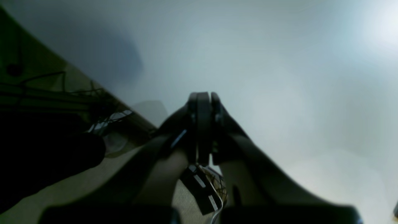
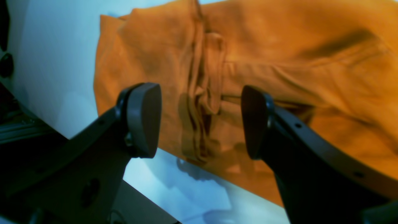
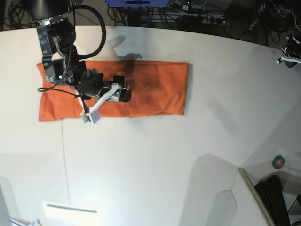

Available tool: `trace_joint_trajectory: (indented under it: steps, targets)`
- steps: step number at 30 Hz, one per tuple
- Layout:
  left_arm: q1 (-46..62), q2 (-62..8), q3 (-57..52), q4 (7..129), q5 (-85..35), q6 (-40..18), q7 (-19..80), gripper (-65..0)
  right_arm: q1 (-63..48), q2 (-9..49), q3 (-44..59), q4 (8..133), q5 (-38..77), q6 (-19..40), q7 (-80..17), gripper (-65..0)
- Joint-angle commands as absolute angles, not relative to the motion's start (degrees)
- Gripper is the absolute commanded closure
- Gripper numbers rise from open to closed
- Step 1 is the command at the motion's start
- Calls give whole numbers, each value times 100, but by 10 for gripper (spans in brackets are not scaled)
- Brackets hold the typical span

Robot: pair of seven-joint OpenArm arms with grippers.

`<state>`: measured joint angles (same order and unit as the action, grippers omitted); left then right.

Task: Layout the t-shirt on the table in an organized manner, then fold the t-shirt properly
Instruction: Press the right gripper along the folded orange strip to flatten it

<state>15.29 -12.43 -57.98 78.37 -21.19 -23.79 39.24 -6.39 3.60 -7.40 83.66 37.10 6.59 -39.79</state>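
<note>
In the left wrist view, the left gripper (image 1: 203,99) is hanging clenched on nothing, its fingertips pressed together above bare white table (image 1: 279,62). In the right wrist view, the right gripper (image 2: 200,119) is hovering spread wide over the t-shirt (image 2: 279,77), a bunched ridge of orange fabric showing between its pads (image 2: 144,118). In the base view, the t-shirt (image 3: 155,89) is lying folded into a long band across the far left part of the table (image 3: 164,165), with the right gripper (image 3: 106,104) poised above its middle and gripping nothing.
</note>
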Motion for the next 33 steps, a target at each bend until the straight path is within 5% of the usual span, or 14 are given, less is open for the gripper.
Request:
trace_joint_trajectory:
  steps: [1, 27, 29, 33]
  targets:
    - [1525, -1332, -5798, 7925, -2185, -2387, 3802, 0, -567, 382, -734, 8426, 3776, 734, -3925, -389]
    - [1525, -1279, -5165, 7925, -2185, -2387, 3811, 0, -136, 189, -1174, 7327, 3749, 1007, -3574, -375]
    - [1525, -1279, -5165, 7925, -2185, -2387, 3811, 0, -127, 180, -1174, 7319, 3749, 1007, -3565, -312]
    - [1525, -1279, -5182, 7925, -2185, -2387, 3811, 0, -119, 180, -1165, 7345, 3776, 1015, -3582, 0]
